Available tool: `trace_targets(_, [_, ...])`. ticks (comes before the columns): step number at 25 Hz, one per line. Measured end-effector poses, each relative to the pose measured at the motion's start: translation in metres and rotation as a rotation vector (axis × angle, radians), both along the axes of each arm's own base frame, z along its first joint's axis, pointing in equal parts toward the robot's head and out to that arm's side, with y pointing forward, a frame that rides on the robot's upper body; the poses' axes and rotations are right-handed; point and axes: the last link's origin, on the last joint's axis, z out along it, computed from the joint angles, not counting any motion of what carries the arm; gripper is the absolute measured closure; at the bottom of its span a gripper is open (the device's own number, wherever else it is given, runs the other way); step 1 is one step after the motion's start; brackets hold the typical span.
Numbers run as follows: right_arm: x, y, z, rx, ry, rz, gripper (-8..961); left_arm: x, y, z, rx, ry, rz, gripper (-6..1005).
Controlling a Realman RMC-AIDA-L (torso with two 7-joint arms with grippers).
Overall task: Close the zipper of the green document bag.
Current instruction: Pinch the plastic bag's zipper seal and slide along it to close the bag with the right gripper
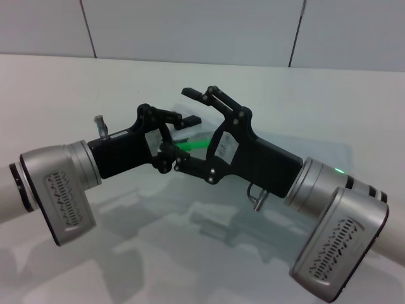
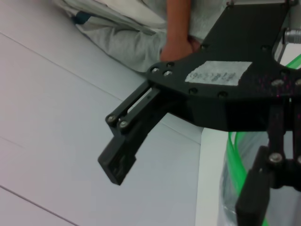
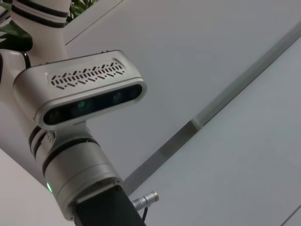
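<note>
The flat, translucent pale blue-grey plastic document bag (image 1: 304,149) is up off the white counter (image 1: 76,95), at the left one of the two black pincers. Its thin bright green plastic zipper strip (image 1: 192,144) shows in the gap between them.

The left pincer (image 1: 180,136) reaches in from the left side and sits right at the green strip. One of its fingers points over the strip and the other goes down to it, but I cannot tell whether they pinch the zipper or only stand close to it. In the left wrist view the same green strip (image 2: 233,155) runs just under this pincer, at the edge of the counter.

The right pincer (image 1: 193,126) comes from the right side and crosses just behind the left one. Its jaws are spread wide: the upper finger (image 1: 201,95) stands high above the bag, free in the air, and the lower finger (image 1: 193,166) is also well above the counter, below the green strip. It holds nothing that I can see.

The right wrist view shows only the left arm's silver wrist camera housing (image 3: 80,87) and a pale wall (image 3: 225,94).
</note>
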Motion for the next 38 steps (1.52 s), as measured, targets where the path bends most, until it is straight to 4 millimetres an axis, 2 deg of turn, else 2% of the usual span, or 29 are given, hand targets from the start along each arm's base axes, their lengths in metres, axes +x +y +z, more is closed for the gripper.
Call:
trace_targets(12, [0.010, 0.001, -0.005, 0.023, -0.075, -0.010, 92, 0.006, -0.002, 0.002, -0.008, -0.033, -0.031, 942])
trace_targets(15, [0.014, -0.001, -0.005, 0.049, -0.090, -0.002, 140, 0.007, -0.002, 0.004, -0.005, -0.040, -0.033, 942])
trace_targets(38, [0.024, 0.001, 0.003, 0.133, -0.083, -0.034, 163, 0.006, -0.004, 0.008, 0.003, -0.062, -0.039, 941])
